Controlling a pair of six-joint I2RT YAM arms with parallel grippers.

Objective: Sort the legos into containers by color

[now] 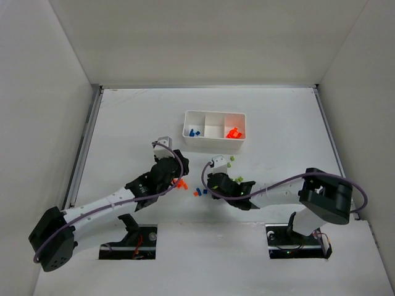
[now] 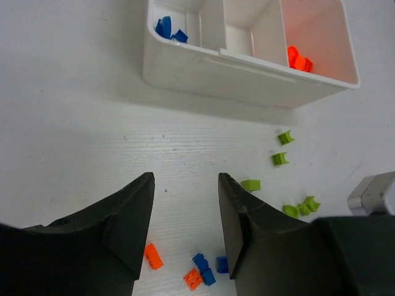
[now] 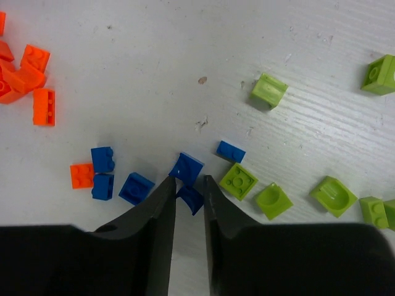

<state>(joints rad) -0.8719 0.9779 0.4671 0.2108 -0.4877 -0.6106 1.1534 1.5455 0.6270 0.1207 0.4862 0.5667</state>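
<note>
"Where are your hands?"

"I've got my right hand (image 3: 189, 188) low over the table (image 3: 154, 61). Its fingers are drawn nearly together and pinch a blue lego (image 3: 190, 200) between the tips. A second blue brick (image 3: 187, 167) lies just past the tips. I cannot tell whether it touches them."

"And the other one?"

"My left hand (image 2: 185, 209) is open, with nothing held between its fingers (image 2: 133, 228). It faces the white tray (image 2: 247, 71), well short of it."

"What's loose around the right hand?"

"Left of the fingers there are three blue pieces (image 3: 103, 172) with a single orange brick (image 3: 81, 175) against them. An orange cluster (image 3: 28, 77) sits farther off at the upper left. To the right there's a small blue plate (image 3: 231, 151), then the green legos (image 3: 273, 201) scattered toward the edge of the wrist view."

"Anything close to the left hand?"

"One orange piece (image 2: 153, 256) lies just beside its left finger. A blue and orange huddle (image 2: 202, 271) sits low between the fingers."

"And the tray?"

"From above I see its three compartments side by side, beyond both hands. The left compartment holds the sorted blue bricks (image 1: 194, 132) and the right one holds the sorted orange bricks (image 1: 234, 132). All the green ones I can see are on the table, between the tray and my right hand."
</note>
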